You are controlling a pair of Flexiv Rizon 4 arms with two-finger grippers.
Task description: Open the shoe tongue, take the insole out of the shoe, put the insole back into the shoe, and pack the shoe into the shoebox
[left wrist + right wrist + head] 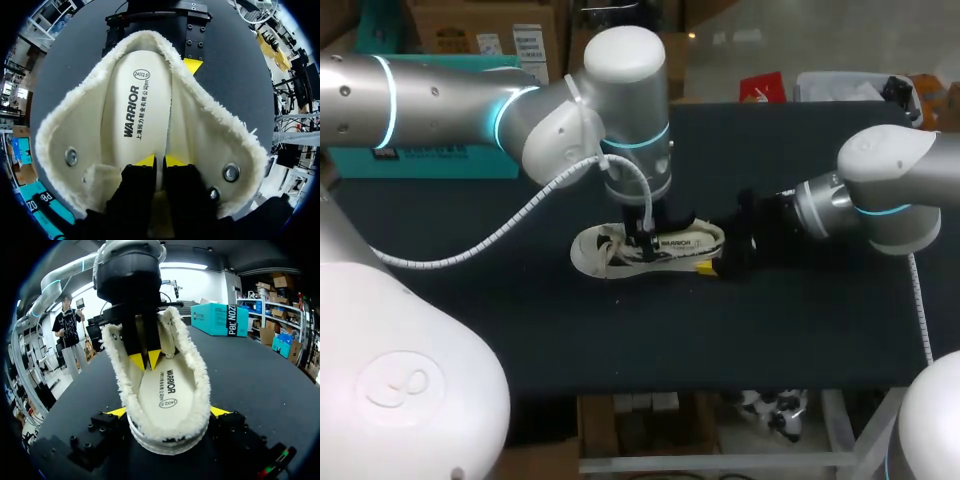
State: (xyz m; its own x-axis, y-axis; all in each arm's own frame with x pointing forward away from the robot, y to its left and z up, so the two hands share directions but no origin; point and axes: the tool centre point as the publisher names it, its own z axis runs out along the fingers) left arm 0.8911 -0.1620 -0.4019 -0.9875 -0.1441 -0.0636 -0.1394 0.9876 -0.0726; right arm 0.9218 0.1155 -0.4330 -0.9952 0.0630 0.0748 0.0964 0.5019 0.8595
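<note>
Lengthwise across table, shoe, toe leftward, heel in right claw.

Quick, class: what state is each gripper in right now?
Left gripper: slightly open, tips on the insole inside the shoe.
Right gripper: closed on the shoe's heel, holding it.

Head cam: high behind robot, looks down on black-topped table. L wrist cam: v. close above, looking into cream fleece-lined shoe. R wrist cam: low at heel, faces toe-ward. All share shoe; wrist cams share cream printed insole.
</note>
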